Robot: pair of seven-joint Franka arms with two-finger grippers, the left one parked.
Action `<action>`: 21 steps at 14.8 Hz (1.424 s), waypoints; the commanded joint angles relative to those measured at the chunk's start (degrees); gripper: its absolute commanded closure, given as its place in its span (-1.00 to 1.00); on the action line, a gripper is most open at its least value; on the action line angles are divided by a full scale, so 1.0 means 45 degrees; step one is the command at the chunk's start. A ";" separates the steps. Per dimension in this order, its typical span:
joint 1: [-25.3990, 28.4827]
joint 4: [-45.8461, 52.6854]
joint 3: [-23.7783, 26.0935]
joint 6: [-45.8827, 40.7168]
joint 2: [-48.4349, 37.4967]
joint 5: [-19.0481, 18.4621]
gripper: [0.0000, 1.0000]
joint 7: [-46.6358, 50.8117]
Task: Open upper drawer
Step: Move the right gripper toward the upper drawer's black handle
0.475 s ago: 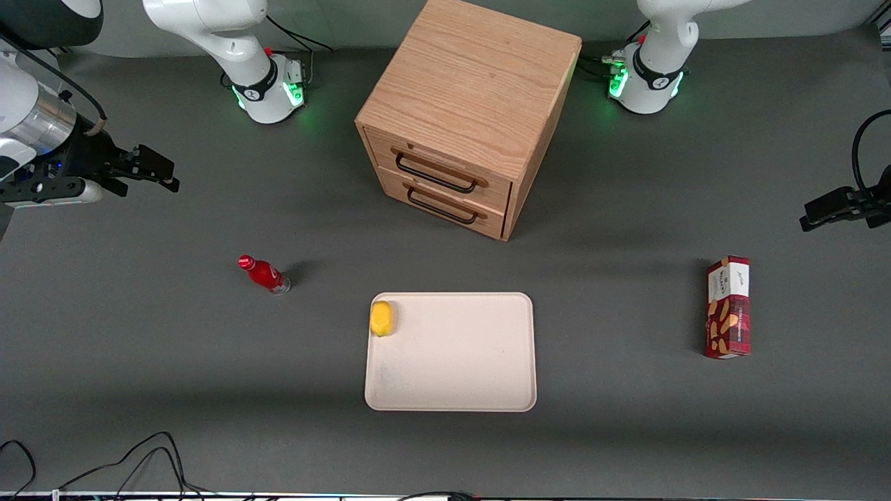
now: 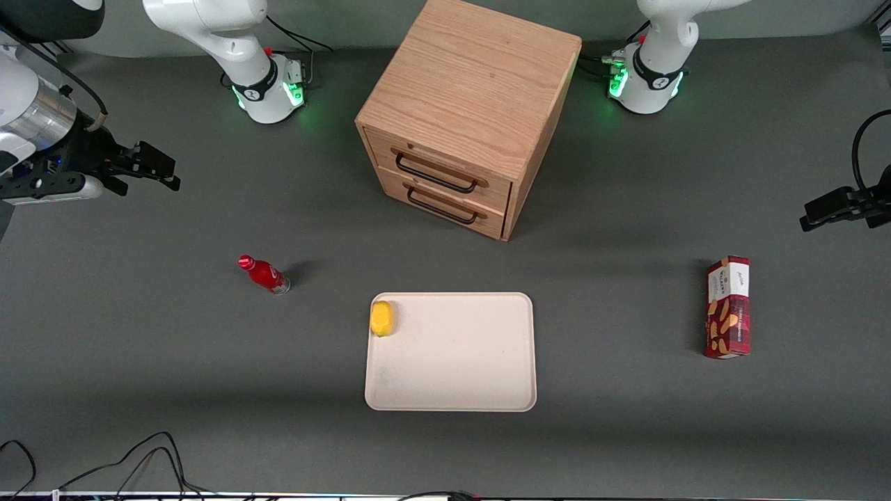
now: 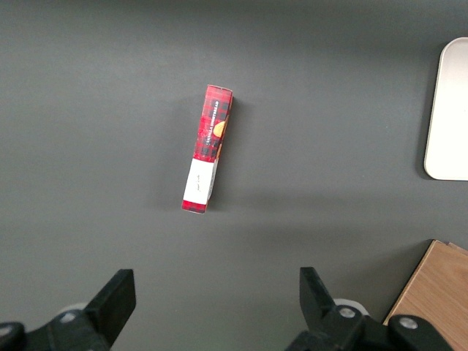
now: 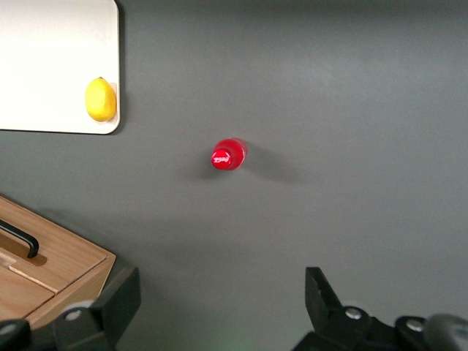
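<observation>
Light oak upper drawer (image 2: 437, 167), black wire bar handle (image 2: 436, 173): shut, untouched.
Black two-finger tool (image 2: 154, 169): fingers apart, empty; drawer well sideways toward the parked arm.

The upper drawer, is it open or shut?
Shut: the upper drawer sits flush with the lower drawer. The open gripper hangs away from it.

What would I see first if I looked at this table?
Probably the big wooden cabinet standing in the middle of the table, with its upper drawer shut. Nearer the front camera, a yellow lemon sits in a corner of a pale tray, with a small red bottle beside the tray. The gripper hangs open above the working arm's end of the table, touching nothing.
</observation>
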 commanded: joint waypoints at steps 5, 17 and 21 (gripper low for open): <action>0.0380 0.0435 0.1346 0.0212 0.0766 0.0105 -1.00 0.0356; 0.0653 0.0901 0.6327 0.1345 0.3283 0.0103 -1.00 -0.1479; 0.0673 0.2151 0.7460 0.1403 0.5100 0.0084 -1.00 -0.2374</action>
